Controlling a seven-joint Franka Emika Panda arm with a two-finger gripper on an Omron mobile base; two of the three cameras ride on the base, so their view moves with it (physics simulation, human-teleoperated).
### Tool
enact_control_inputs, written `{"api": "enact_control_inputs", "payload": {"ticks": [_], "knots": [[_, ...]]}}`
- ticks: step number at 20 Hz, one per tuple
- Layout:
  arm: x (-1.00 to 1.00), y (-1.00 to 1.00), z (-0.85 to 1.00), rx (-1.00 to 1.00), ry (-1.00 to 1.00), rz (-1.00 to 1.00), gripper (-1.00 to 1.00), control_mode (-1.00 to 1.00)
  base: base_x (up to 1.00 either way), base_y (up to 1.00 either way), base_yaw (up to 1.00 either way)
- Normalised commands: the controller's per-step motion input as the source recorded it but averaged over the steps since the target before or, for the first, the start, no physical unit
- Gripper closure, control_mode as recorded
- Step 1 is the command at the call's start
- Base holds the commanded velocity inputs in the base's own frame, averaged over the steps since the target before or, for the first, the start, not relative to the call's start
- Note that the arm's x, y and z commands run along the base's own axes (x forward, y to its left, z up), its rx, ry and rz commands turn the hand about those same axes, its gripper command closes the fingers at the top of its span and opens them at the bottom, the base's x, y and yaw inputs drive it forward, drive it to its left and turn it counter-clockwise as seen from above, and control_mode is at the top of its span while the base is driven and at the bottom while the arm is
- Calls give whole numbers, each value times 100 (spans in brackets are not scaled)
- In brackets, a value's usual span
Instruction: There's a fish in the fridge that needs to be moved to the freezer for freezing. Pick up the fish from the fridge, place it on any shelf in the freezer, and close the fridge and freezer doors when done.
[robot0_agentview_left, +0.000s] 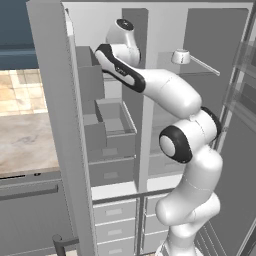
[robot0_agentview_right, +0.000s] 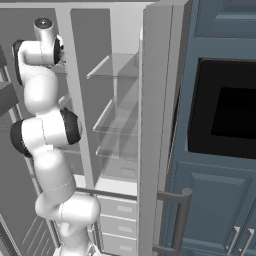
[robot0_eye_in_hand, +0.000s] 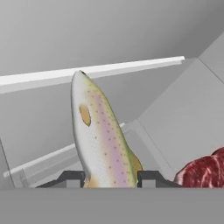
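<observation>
Clamping the fish (robot0_eye_in_hand: 100, 140) between the jaws, finger tips (robot0_eye_in_hand: 151, 177) pressing its mid-body from both sides at 6 o'clock in the hand view, gripper (robot0_eye_in_hand: 111, 178) closed firmly on it. Carrying the trout-like, speckled, pink-banded body inside the freezer (robot0_agentview_left: 107, 125), judging by the arm reaching into the narrower left section with the grey bins (robot0_agentview_left: 112, 145) in the left base view. Pointing head-first toward 12 o'clock in the hand view, long axis running from 6 up to about 11, leaning slightly, belly fin toward 9. Hanging apart from the surfaces, as far as can be told; contact with any shelf not clear. Sitting just beside a piece of red meat (robot0_eye_in_hand: 205, 170) at 4 o'clock. Judging progress: pick-up from the fridge (robot0_agentview_right: 117, 115) done, transfer nearly done, release onto a freezer shelf not yet done. Leaving both doors open: freezer door (robot0_agentview_left: 55, 125) standing at 9 o'clock in the left base view, fridge door (robot0_agentview_right: 155, 130) edge-on at centre in the right base view; closing both remaining. Resting on the fridge's top glass shelf, a small white bowl (robot0_agentview_left: 181, 56).
</observation>
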Motion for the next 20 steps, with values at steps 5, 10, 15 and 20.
{"api": "enact_control_inputs", "payload": {"ticks": [5,10,15,20], "knots": [[32,10,-26,0,0,0,100,-100,0,0,0],[35,20,-45,-1,0,0,100,-100,0,0,0],[28,7,-64,0,0,0,100,-100,0,0,0],[15,4,-78,0,0,0,100,-100,0,0,0]]}}
